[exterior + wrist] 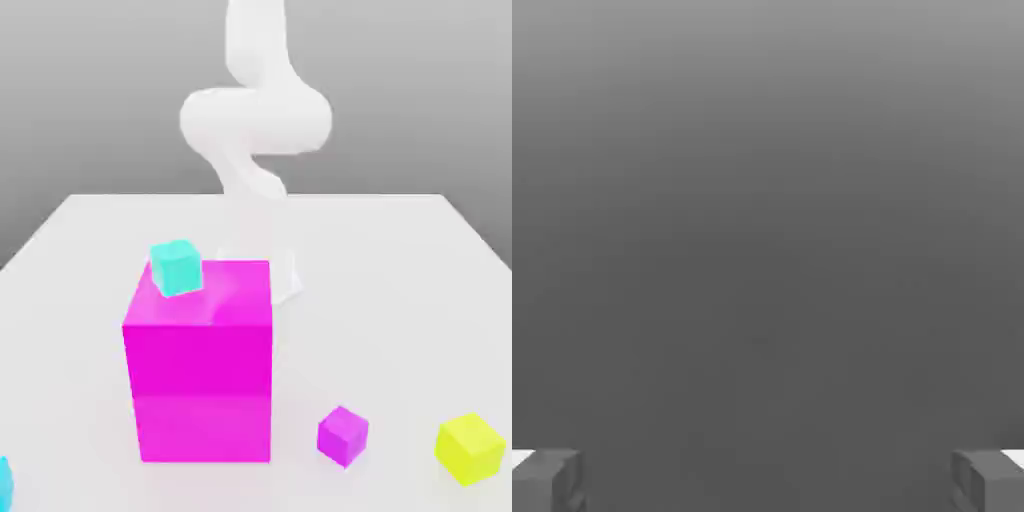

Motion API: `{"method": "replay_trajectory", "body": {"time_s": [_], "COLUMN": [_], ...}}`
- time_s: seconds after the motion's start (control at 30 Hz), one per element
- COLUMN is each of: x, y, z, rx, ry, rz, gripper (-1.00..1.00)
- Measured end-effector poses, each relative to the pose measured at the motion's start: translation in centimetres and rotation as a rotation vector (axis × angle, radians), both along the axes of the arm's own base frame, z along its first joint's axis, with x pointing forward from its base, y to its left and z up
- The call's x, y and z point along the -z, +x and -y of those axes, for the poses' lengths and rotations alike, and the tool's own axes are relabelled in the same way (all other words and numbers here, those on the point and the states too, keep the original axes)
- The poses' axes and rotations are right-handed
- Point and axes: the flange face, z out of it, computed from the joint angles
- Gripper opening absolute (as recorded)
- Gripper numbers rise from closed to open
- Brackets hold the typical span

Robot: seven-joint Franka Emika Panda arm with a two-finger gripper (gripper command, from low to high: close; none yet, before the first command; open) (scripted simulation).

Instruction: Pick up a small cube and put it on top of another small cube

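On the white worktop [400, 260] a big magenta block [200, 370] stands in front of my white arm [255, 120]. Over its top rear corner, toward the exterior view's left, sits a turquoise small cube [177, 267]. At that view's lower left edge a sliver of the sky-blue small cube [4, 482] shows. A small purple cube [343, 435] and a yellow cube [470, 448] lie to the right. My claw [768, 480] is spread wide, its fingers [547, 480] holding nothing.
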Motion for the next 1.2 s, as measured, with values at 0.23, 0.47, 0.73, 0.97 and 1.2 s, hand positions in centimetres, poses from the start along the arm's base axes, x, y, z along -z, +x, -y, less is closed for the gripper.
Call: {"method": "replay_trajectory", "body": {"time_s": [0.23, 0.47, 0.73, 0.97, 1.2], "x": [8.3, 18.3, 31.5, 44.1, 55.2], "y": [7.7, 12.6, 14.1, 12.2, 10.5], "z": [5.9, 12.8, 21.5, 27.4, 29.7], "rx": [0.23, 0.472, 0.773, 1.027, 1.137], "ry": [0.118, 0.227, 0.344, 0.431, 0.463], "rz": [-0.157, -0.3, -0.453, -0.582, -0.634], "gripper": [0.0, 0.0, 0.0, 0.0, -1.0]}}
